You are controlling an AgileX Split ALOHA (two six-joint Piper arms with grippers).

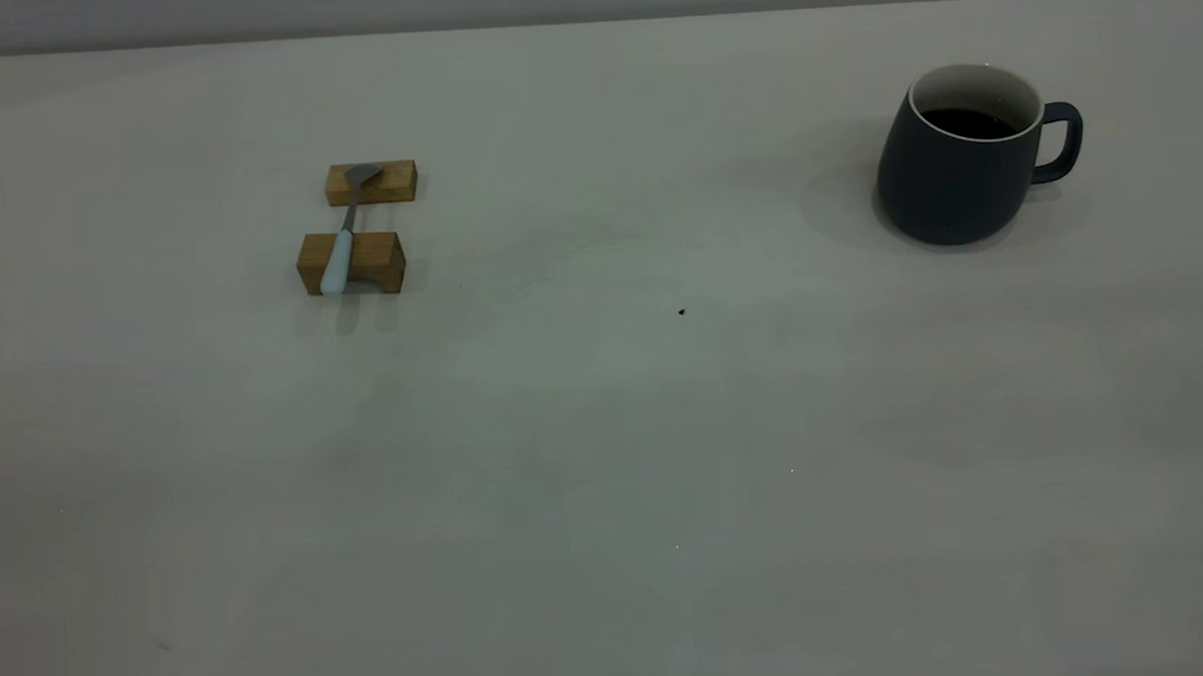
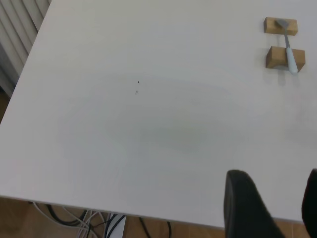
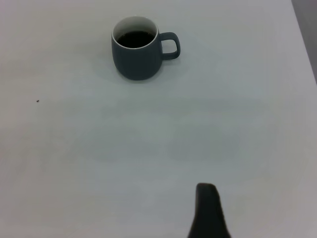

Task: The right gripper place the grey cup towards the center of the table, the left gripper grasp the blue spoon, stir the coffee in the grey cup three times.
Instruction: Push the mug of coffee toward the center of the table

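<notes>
Seen from outside, the desk (image 1: 606,458) carries the grey cup (image 1: 956,171) with coffee (image 1: 968,122) at the right, handle pointing right, and the blue spoon (image 1: 342,243) lying across two wooden blocks (image 1: 351,262) at the left; neither arm shows here.

In the left wrist view, the left gripper (image 2: 270,206) hangs with fingers partly open, holding nothing, the spoon well ahead of it.

In the right wrist view, one finger (image 3: 208,210) of the right gripper shows; its spread cannot be told. The cup stands well ahead, apart from it.
</notes>
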